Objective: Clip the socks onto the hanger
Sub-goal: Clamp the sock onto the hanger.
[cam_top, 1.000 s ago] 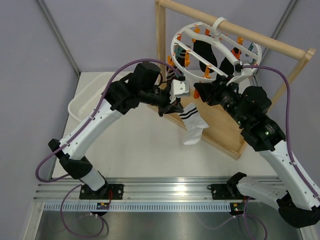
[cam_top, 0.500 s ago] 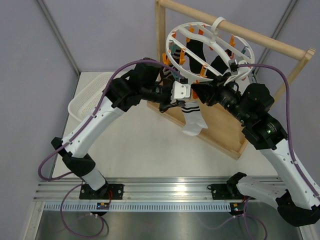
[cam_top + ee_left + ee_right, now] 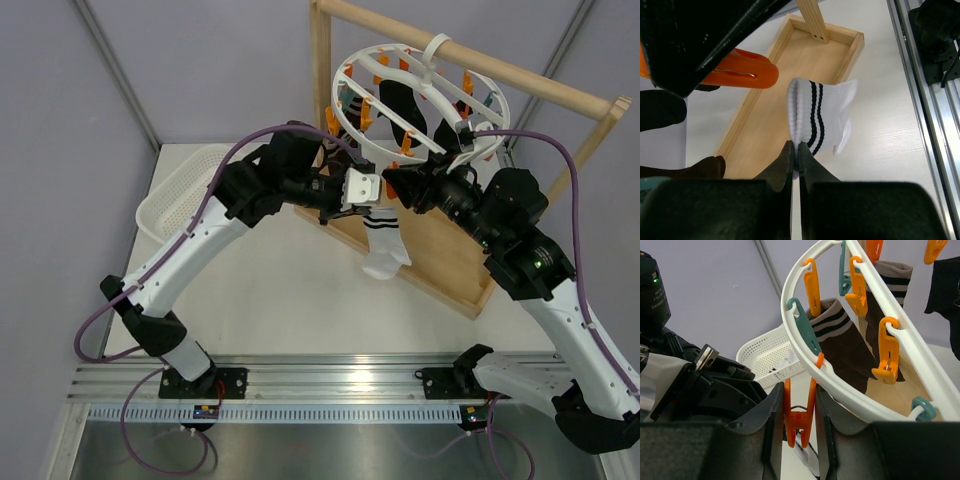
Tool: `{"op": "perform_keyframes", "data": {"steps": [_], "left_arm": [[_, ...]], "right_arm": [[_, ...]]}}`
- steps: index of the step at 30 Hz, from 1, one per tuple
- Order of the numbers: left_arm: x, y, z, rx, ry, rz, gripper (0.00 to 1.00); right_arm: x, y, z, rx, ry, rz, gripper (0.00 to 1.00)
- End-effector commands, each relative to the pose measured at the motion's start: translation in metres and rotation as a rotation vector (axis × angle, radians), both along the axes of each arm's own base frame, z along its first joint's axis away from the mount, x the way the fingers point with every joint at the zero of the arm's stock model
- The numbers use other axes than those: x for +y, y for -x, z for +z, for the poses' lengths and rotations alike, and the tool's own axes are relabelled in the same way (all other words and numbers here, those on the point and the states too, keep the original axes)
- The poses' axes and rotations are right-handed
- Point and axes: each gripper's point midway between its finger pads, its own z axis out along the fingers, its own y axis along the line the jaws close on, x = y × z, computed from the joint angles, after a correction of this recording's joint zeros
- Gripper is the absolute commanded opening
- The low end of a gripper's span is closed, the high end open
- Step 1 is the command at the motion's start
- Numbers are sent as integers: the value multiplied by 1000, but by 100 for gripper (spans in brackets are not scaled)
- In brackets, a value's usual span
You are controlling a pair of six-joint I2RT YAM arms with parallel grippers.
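Note:
The round white hanger (image 3: 420, 95) hangs by its hook from the wooden frame's top bar, with orange and teal clips and dark socks (image 3: 400, 105) clipped on it. In the right wrist view brown striped socks (image 3: 840, 340) hang from the ring (image 3: 875, 330). My left gripper (image 3: 345, 205) is shut on the cuff of a white sock with black stripes (image 3: 385, 240), which dangles below the ring; the sock (image 3: 820, 117) shows past my fingertips (image 3: 787, 160). My right gripper (image 3: 799, 410) is shut on an orange clip (image 3: 799, 415) at the ring's near edge, squeezing its handles.
The wooden frame stand (image 3: 440, 250) has its base tray on the table under the hanger and its post (image 3: 320, 80) at the left. A white mesh basket (image 3: 180, 190) sits at the far left. Another orange clip (image 3: 740, 75) is close above my left gripper.
The hanger ring swung left and tilted. My left gripper stayed about where it was with the striped sock, up close under the ring beside my right gripper. The sock now hangs straighter.

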Motion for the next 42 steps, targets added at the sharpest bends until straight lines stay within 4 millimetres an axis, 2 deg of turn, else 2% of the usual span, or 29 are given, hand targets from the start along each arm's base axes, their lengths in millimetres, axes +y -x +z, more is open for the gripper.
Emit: {"op": "perform_keyframes", "data": {"steps": [1,3,4,6,8,14,20,26,42], "left_arm": [[2,5,34,-67,122,-9,0],[3,2,31,-54,135,7,0],[2,2,40,-56,174,14,0],[0,5,36,-25,191,6,0],[-3,7,43,-6,230,6,0],[-7,11,41,36,271,2,0],[-5,-2,37,63,277,59,0],[-4,-12,45,69,307,97,0],[2,-15,51,98,330,102,0]], "right_arm": [[14,15,5,-50,7,115,0],[14,16,5,-53,3,116,0],[14,15,1,-49,3,113,0],[13,15,3,-61,-8,107,0],[13,14,-2,-57,-16,105,0],[16,13,-6,-68,-39,106,0],[17,13,-7,-67,-52,112,0],[17,14,-8,-64,-50,116,0],[18,14,-10,-70,-41,120,0]]}}
